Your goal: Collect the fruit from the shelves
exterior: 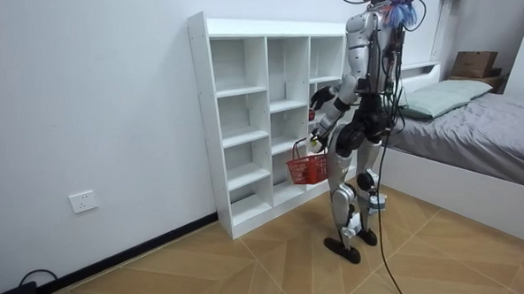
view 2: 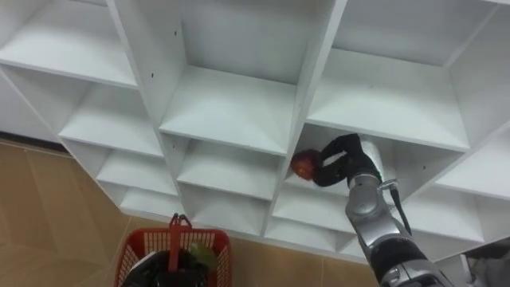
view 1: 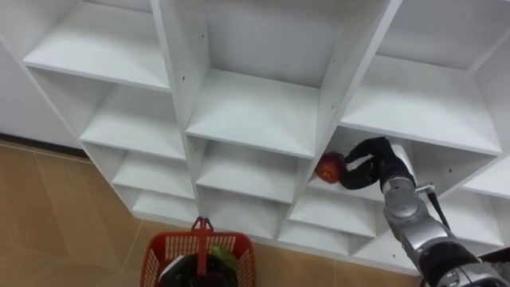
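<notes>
White closet (view 1: 255, 112) facing; dangling red basket (view 1: 159, 251) below its bottom edge; reaching right hand (view 1: 370, 159) into a right-column compartment, fingers closed beside red apple (view 1: 329, 167) at that shelf's left edge; round, betraying no long axis or heading.

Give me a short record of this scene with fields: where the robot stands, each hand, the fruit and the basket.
robot: standing in front of the white shelf unit
right hand: reached into a right-column compartment, fingers curled beside the red fruit
red fruit: at the compartment's left side, beside the divider, inside the shelf
left hand: carrying the red basket by its handle
red basket: hanging off the floor, below the shelves; dark and green items inside, kind unclear
</notes>
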You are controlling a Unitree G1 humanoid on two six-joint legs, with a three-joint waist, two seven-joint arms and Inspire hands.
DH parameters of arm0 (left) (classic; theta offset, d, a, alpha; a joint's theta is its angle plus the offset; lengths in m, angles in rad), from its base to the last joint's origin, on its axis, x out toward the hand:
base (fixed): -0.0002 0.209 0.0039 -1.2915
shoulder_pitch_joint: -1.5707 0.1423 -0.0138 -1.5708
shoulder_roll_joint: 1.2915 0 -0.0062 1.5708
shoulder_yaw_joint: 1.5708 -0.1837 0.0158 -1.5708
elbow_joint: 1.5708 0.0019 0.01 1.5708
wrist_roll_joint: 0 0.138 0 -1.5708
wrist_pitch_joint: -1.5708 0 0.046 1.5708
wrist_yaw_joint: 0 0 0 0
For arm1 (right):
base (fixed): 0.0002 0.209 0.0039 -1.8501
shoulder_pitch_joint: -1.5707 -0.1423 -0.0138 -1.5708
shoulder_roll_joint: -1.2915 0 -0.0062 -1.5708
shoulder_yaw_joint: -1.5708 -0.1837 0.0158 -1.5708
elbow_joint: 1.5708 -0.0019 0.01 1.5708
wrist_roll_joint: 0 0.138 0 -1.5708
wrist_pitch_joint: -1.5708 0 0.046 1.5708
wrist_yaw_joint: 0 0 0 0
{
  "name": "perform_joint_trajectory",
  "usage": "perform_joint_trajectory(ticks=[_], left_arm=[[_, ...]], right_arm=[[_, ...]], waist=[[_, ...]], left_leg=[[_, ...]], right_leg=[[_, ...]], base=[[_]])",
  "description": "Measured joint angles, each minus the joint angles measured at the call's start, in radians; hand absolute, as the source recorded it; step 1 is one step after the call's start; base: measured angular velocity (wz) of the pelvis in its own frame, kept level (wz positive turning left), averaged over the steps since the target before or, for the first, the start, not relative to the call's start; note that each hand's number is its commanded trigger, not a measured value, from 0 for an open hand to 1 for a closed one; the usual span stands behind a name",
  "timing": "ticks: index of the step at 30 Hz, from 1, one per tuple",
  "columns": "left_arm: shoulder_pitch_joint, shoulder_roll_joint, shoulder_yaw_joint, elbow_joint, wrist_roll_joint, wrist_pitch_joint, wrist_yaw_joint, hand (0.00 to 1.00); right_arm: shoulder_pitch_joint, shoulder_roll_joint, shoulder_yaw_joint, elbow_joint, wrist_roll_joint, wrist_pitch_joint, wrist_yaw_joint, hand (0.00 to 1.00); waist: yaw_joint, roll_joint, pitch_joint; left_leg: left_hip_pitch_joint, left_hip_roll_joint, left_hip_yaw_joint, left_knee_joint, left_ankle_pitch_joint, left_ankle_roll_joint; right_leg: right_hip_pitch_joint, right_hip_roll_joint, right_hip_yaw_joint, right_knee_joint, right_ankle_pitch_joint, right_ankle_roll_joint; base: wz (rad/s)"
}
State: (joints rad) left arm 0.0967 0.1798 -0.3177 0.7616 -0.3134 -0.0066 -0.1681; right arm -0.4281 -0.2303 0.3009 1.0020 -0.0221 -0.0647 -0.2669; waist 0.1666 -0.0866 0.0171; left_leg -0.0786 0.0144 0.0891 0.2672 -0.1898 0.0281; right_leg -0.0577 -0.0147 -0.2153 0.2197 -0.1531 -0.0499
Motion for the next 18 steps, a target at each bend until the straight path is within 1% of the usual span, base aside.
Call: perform_joint_trajectory(ticks=[4,13,18], left_arm=[[0.001,0.0,0.001,0.0,0.0,0.0,0.0,1.0],[0.001,0.001,0.001,0.0,0.0,0.0,-0.004,1.0],[0.006,0.008,0.001,0.001,0.0,0.0,-0.021,1.0]], right_arm=[[0.0,0.0,0.0,0.0,-0.006,-0.011,0.0,0.0],[0.0,0.0,0.001,0.0,-0.024,-0.012,0.005,0.0],[0.0,0.0,0.001,-0.001,-0.025,-0.012,0.008,0.0]], waist=[[0.0,0.008,0.0001],[-0.002,0.006,0.0008],[-0.007,0.003,0.0024]], left_leg=[[0.001,-0.002,-0.008,-0.002,0.0,0.0],[0.0,-0.005,-0.009,-0.004,0.0,0.0],[0.001,-0.005,-0.009,-0.007,0.0,0.0]], right_leg=[[0.004,-0.001,-0.007,0.001,0.0,0.0],[0.004,-0.003,-0.006,0.0,-0.003,0.002],[0.004,-0.003,-0.007,0.0,-0.003,0.002]], base=[[0.05],[0.0],[0.0]])
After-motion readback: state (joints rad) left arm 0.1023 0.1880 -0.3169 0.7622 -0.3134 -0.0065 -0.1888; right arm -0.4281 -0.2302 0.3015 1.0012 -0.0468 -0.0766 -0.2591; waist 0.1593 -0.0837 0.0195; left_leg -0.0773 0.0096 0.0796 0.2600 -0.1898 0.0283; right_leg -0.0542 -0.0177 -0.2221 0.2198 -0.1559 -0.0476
